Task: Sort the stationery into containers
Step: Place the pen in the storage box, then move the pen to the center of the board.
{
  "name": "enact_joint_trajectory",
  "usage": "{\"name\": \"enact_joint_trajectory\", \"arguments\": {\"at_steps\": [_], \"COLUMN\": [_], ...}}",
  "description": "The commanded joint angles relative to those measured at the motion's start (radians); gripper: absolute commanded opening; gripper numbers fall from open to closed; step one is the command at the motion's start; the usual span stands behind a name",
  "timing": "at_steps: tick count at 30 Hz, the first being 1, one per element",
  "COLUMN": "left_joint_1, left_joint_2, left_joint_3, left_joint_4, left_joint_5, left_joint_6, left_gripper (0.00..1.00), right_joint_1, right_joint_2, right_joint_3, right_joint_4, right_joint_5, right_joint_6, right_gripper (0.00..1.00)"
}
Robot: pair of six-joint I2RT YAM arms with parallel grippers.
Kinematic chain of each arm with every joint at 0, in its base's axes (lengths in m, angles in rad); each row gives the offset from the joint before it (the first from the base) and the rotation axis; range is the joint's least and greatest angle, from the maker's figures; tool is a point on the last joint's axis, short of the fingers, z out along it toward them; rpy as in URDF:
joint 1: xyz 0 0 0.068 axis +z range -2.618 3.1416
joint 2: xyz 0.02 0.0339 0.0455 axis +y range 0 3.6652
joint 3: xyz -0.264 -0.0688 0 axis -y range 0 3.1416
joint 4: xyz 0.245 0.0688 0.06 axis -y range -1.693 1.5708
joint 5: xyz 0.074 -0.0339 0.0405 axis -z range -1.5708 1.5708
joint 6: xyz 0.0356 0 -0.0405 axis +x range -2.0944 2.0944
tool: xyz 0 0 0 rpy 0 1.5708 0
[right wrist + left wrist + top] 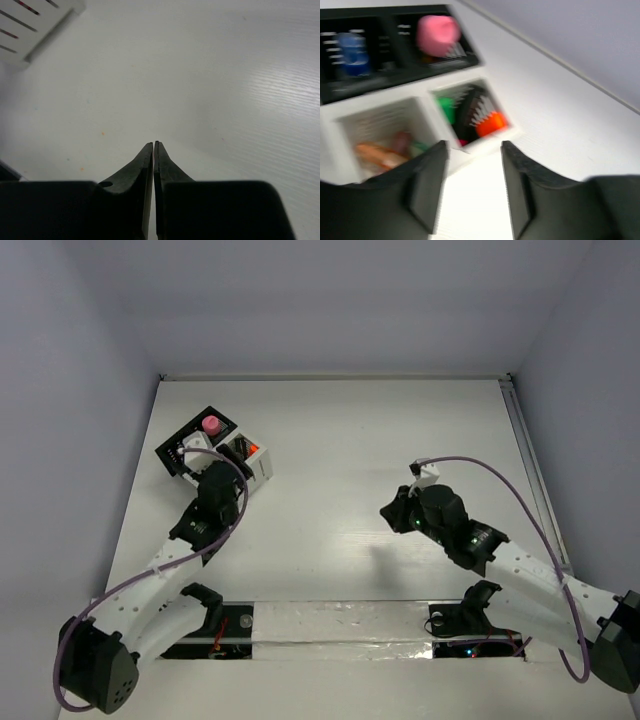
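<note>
Left gripper (472, 147): black jaws parted a moderate way, nothing between them, just in front of the boxes.
Right gripper (153, 146): jaws pressed together at the tips, empty, over the bare white table (400, 430), well apart from the boxes.
Black compartmented organiser box (395, 77): holds a pink-capped marker (437, 35) and a blue marker (352, 52); its left end is cut off by the frame.
White slatted box (427, 112): joined to the black one; the right compartment holds an orange piece (490, 124) and a green piece (446, 107), the left one orange-brown pens (380, 152).
Hard to make out: the left wrist view is blurred, so pen count and shapes cannot be told.
Hidden: from above, the left wrist overlaps the boxes' near edge.
Cut off: the right wrist view shows only a corner of the white box.
</note>
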Motion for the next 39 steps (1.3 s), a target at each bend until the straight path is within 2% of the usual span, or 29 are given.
{"name": "enact_joint_trajectory", "arguments": {"at_steps": [1,3,6,10,13,14,15,16,17,19,21,23,26,27,29,39], "left_joint_1": [-0.11,-0.24,-0.364,-0.475,-0.526,-0.526,-0.537,-0.537,-0.537,-0.546,-0.546,-0.546,-0.546,-0.546,-0.546,-0.546], "left_joint_2": [-0.04,-0.011,0.064,0.147,0.185,0.19,0.188,0.182,0.167,0.148,0.113,0.082,0.041,0.029,-0.008,-0.054], "left_joint_3": [-0.015,-0.01,0.007,0.002,-0.023,-0.036,-0.042,-0.052,-0.076,-0.101,-0.138,-0.176,-0.203,-0.21,-0.23,-0.25], "left_joint_4": [0.142,0.199,0.256,0.329,0.397,0.421,0.432,0.444,0.478,0.512,0.539,0.561,0.549,0.544,0.549,0.544], "left_joint_5": [0.115,0.112,0.162,0.247,0.323,0.342,0.387,0.412,0.437,0.53,0.587,0.613,0.629,0.629,0.633,0.64], "left_joint_6": [0.032,0.041,0.052,0.053,0.053,0.05,0.043,0.037,0.027,0.003,-0.008,-0.013,0.003,0.007,0.013,0.006], "left_gripper": [0.42,0.37,0.3,0.24,0.24,0.24,0.24,0.24,0.24,0.24,0.25,0.25,0.25,0.25,0.25,0.26], "right_joint_1": [-0.001,-0.001,-0.01,-0.106,-0.221,-0.249,-0.296,-0.314,-0.326,-0.344,-0.344,-0.369,-0.38,-0.38,-0.38,-0.409], "right_joint_2": [0.009,0.034,0.065,0.092,0.138,0.155,0.179,0.24,0.274,0.381,0.463,0.578,0.783,0.819,0.871,0.871], "right_joint_3": [0.076,0.111,0.147,0.173,0.19,0.197,0.225,0.246,0.271,0.35,0.432,0.534,0.701,0.725,0.745,0.769], "right_joint_4": [-0.096,-0.179,-0.259,-0.342,-0.345,-0.347,-0.368,-0.385,-0.431,-0.465,-0.559,-0.597,-0.814,-0.89,-0.934,-0.956], "right_joint_5": [0.138,0.213,0.317,0.374,0.332,0.319,0.318,0.308,0.281,0.235,0.224,0.223,0.274,0.29,0.284,0.068], "right_joint_6": [0.006,0.01,0.03,0.072,0.057,0.04,0.031,0.014,0.003,-0.028,-0.039,-0.064,-0.11,-0.123,-0.173,-0.43], "right_gripper": [0.07,0.05,0.03,0.03,0.04,0.09,0.3,0.43,0.65,0.75,0.76,0.72,0.71,0.71,0.73,0.79]}}
